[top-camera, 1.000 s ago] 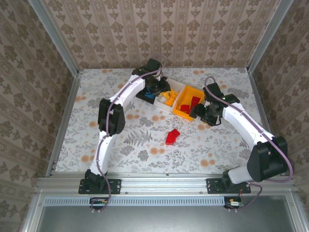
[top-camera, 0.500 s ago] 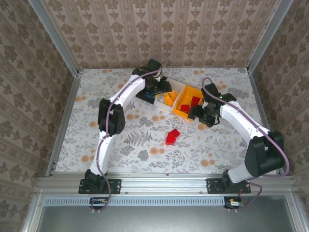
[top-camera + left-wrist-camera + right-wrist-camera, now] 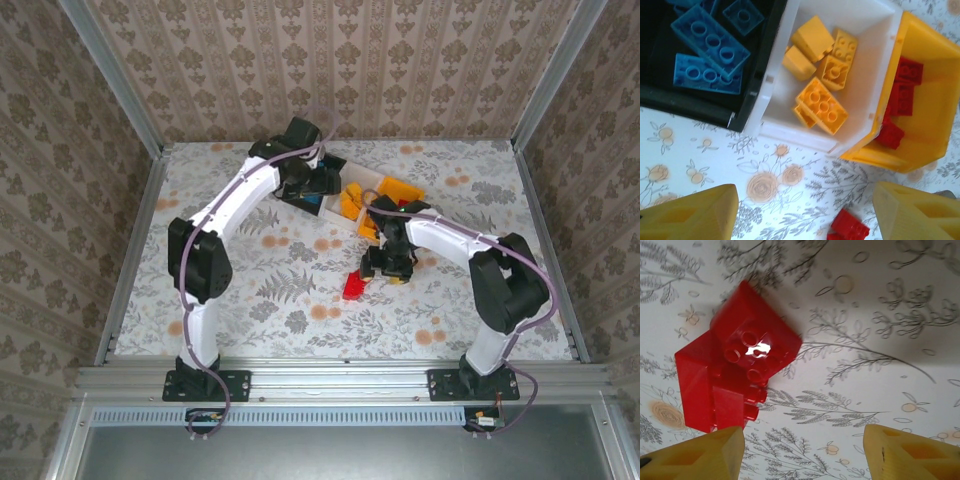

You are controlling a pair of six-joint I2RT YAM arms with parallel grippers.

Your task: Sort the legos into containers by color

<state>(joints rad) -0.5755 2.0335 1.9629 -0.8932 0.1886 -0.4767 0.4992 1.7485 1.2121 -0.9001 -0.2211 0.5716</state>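
Three containers stand in a row. The black bin (image 3: 690, 107) holds blue legos (image 3: 707, 50), the white bin (image 3: 880, 75) holds orange-yellow legos (image 3: 822, 102), and the orange-yellow bin (image 3: 935, 100) holds red legos (image 3: 900, 95). My left gripper (image 3: 802, 215) is open and empty, above the table in front of the bins (image 3: 318, 182). Two red legos (image 3: 735, 375) lie touching on the table (image 3: 353, 284). My right gripper (image 3: 802, 452) hangs open just to their right (image 3: 385, 268), with its left finger (image 3: 695, 455) close beside them and nothing between the jaws.
The right arm (image 3: 440, 235) crosses in front of the orange-yellow bin (image 3: 400, 188). Floral table cover (image 3: 250, 290) spreads to the left and near side. Wallpapered walls and metal rails (image 3: 130, 240) bound the table.
My right gripper swung from beside the orange-yellow bin leftward and nearer, down next to the red legos on the table. My left gripper opened and drew back slightly from the bins.
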